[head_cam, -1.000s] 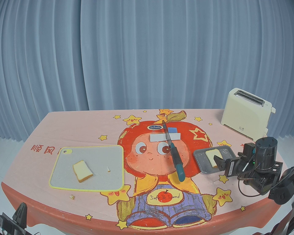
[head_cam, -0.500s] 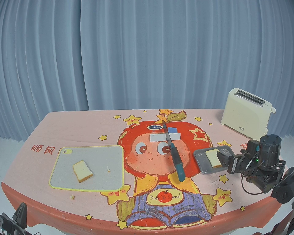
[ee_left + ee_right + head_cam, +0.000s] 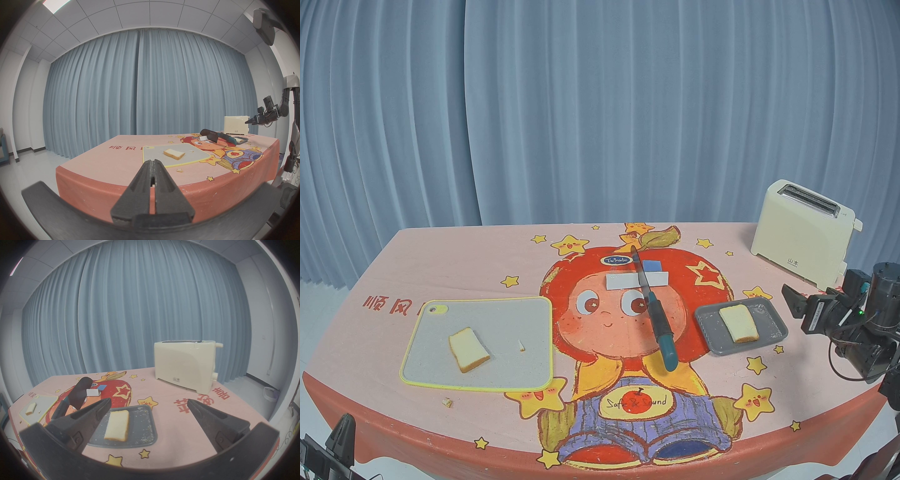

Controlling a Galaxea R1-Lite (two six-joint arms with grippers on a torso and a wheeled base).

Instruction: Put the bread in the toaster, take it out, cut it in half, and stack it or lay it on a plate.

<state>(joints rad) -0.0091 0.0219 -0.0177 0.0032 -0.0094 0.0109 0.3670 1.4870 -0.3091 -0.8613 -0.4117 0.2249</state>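
Observation:
One half slice of bread (image 3: 739, 322) (image 3: 117, 425) lies on the grey plate (image 3: 765, 328) (image 3: 143, 430) at the right of the table. The other half slice (image 3: 468, 349) (image 3: 173, 153) lies on the cutting board (image 3: 500, 328) (image 3: 197, 154) at the left. The teal-handled knife (image 3: 654, 309) (image 3: 218, 136) rests across a small block in the middle. The cream toaster (image 3: 804, 232) (image 3: 185, 363) stands at the back right. My right gripper (image 3: 794, 299) (image 3: 148, 416) is open and empty, off the plate's right side. My left gripper (image 3: 152, 181) is shut, low and outside the table's near left edge.
Small crumbs (image 3: 447, 402) lie by the board's front edge and one (image 3: 521, 345) on the board. A white and blue block (image 3: 637, 278) props the knife blade. Curtains hang behind the table.
My right gripper has drawn back to the right from over the plate, leaving the half slice lying on it. The left arm has not moved.

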